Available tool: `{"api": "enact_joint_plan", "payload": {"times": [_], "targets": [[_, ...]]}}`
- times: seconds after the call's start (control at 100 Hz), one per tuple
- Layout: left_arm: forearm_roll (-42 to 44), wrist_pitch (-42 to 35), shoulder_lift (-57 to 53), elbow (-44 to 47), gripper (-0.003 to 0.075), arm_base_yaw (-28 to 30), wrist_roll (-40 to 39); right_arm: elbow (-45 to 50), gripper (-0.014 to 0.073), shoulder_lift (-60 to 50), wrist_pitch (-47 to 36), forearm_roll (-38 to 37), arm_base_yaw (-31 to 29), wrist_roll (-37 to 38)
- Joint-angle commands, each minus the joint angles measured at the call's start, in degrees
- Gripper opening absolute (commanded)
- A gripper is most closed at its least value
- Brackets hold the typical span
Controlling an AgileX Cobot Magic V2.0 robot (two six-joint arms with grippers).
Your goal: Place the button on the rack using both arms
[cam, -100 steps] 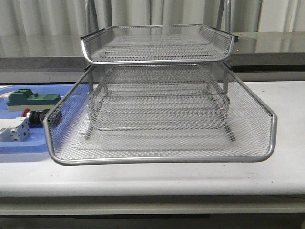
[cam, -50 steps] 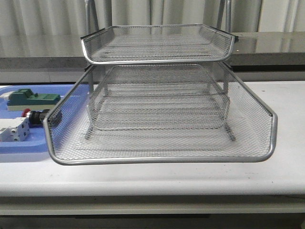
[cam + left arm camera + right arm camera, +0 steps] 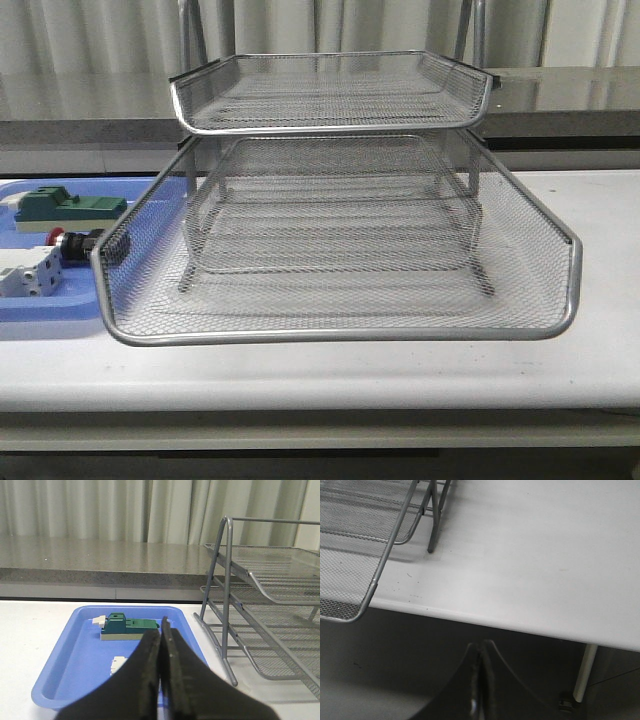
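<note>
While the rack is standing centrally on the white bench in the front view, its wire-mesh tiers are lying bare, with the lowest tier projecting toward the camera. At the far left, a blue tray is sitting on the bench, its right part passing behind the mesh wall of the lowest tier. The button is lying in this tray on its side, red cap pointing left and black body toward the rack, just beside the tier's corner. It is resting between a green-and-beige block behind it and a white terminal block in front of it. Neither arm is appearing in the front view. In the left wrist view, the left claw is hanging over the near part of the blue tray with its two black fingers pressed together and gripping nothing; the button itself is not showing in that view. In the right wrist view, the right claw is likewise closed on nothing, hanging beyond the front edge of the bench, near the rack's corner and well apart from the button
</note>
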Motion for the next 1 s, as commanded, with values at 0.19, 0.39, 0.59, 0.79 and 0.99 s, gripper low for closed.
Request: {"api": "enact_joint_plan", "payload": {"times": [0.19,0.39,0.59,0.79,0.99], "targets": [[-0.28,-5.00,-1.80,2.52,-0.0020,0.13,-0.39,-1.38,-0.0071,0.25,-3.41,-0.07,-0.27,-0.54],[-0.28,-5.84,-1.80,2.52,-0.0020,0.13,-0.39,-1.38,-0.0071,0.25,-3.41,-0.07,-0.27,-0.54],[-2.63,-7.11,-1.57,0.78,-0.0020,0.13,-0.39,-1.38,-0.0071,0.25,-3.41,-0.07,-0.27,-0.54],[-8.02,-0.46,5.63,-7.79,-0.0020,0.13,-0.39,-1.38,-0.0071,0.25,-3.41,-0.07,-0.27,-0.54],[-7.79,10.82,21.53,-22.74,-0.0020,0.13,-0.39,-1.38,-0.0071,0.25,-3.41,-0.07,-0.27,-0.54]]}}
